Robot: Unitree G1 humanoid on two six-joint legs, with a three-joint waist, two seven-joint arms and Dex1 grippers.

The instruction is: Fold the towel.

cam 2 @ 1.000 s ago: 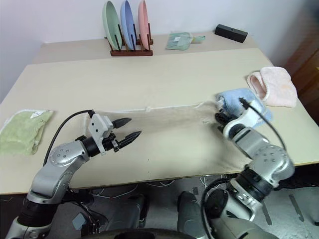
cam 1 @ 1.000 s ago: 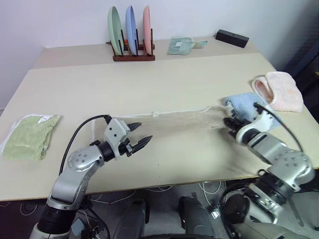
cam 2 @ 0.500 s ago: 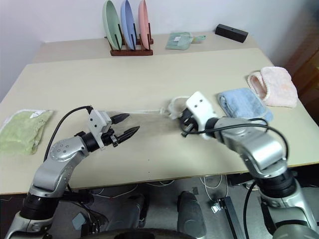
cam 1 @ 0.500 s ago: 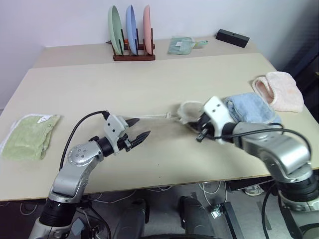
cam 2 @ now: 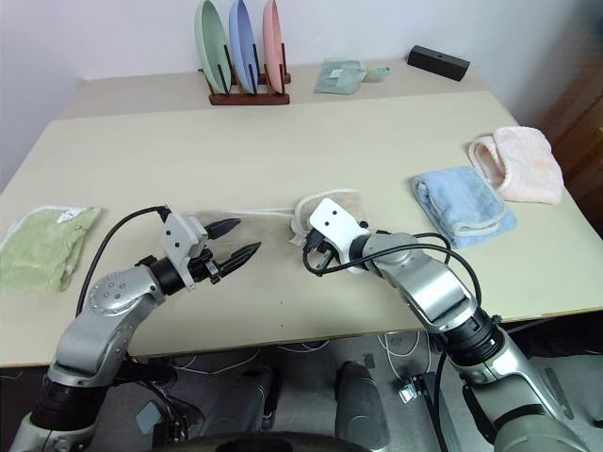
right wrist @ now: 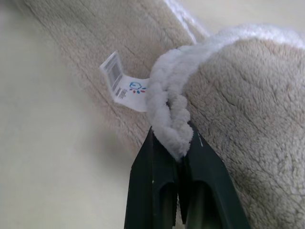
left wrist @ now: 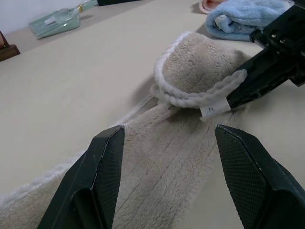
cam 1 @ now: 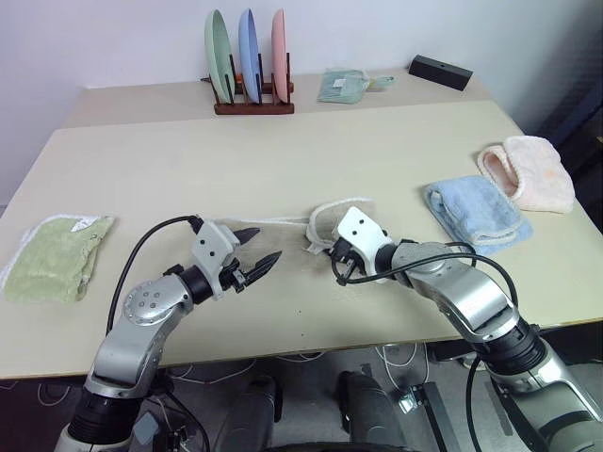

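The towel, beige terry with white edging, lies along the front middle of the table. Its right end is lifted and curled back over the rest. My right gripper is shut on the white edging of that end, beside a small printed label. In the head views the right gripper sits at the fold's front edge, pointing left and down. My left gripper hovers open just above the towel's left half, fingers spread wide with nothing between them.
A green towel lies at the far left. A folded blue towel and a pink cloth are at the right. At the back stand a plate rack, a small see-through green item with a handle and a black box.
My right gripper has swung left with the towel's right end, rolling over and folding that end back across the towel. The left gripper has stayed where it was, open.
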